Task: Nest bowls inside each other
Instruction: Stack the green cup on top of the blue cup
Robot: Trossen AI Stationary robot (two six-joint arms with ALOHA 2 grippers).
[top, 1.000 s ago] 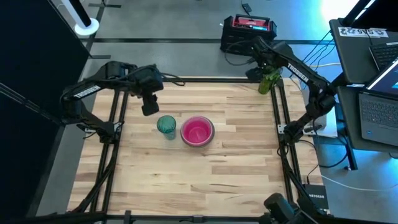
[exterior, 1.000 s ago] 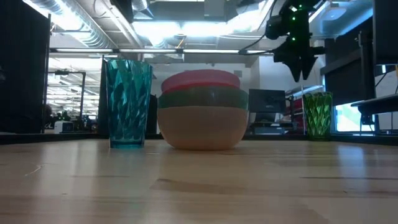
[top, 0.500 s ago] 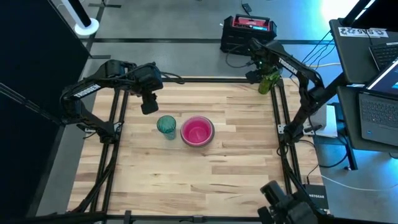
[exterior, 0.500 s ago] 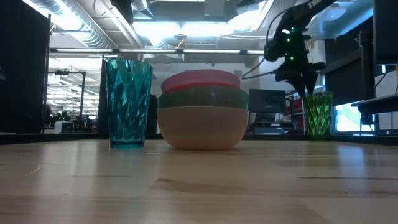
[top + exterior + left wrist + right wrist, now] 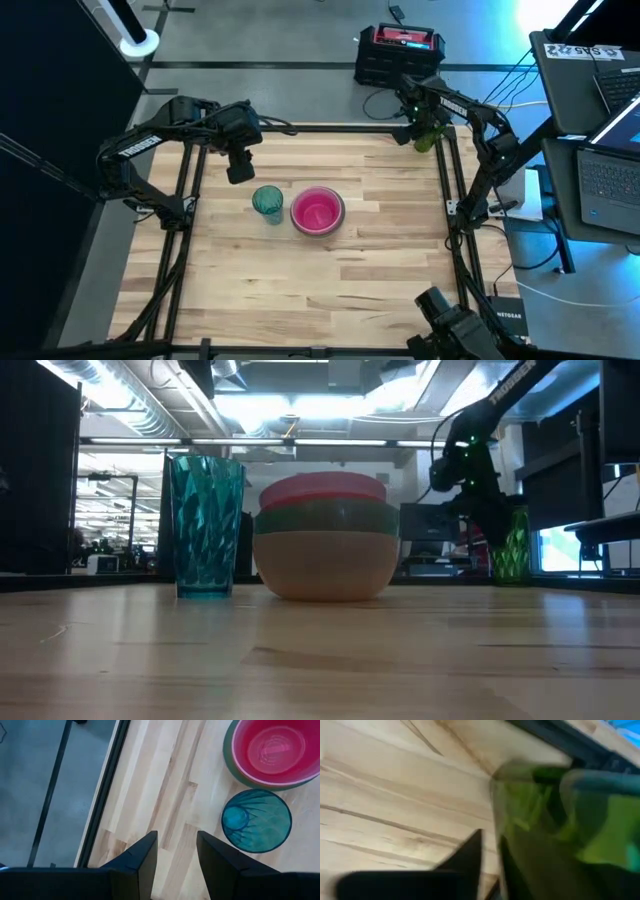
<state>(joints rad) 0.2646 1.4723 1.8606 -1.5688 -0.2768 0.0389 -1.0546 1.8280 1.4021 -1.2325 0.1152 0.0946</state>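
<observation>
High view: the nested bowls (image 5: 318,211) sit mid-surface, a teal cup (image 5: 267,202) just beside them. My left fingers (image 5: 174,854) hover near that cup, narrowly parted, holding nothing. My right fingers (image 5: 475,855) straddle the green cup's (image 5: 545,830) rim at the far corner; whether they grip, I cannot tell.

The pale wooden counter (image 5: 330,270) carries a teal tumbler (image 5: 267,201) just beside a nested stack of bowls (image 5: 318,211) near its middle, and a green tumbler (image 5: 428,133) at a far corner.
</observation>
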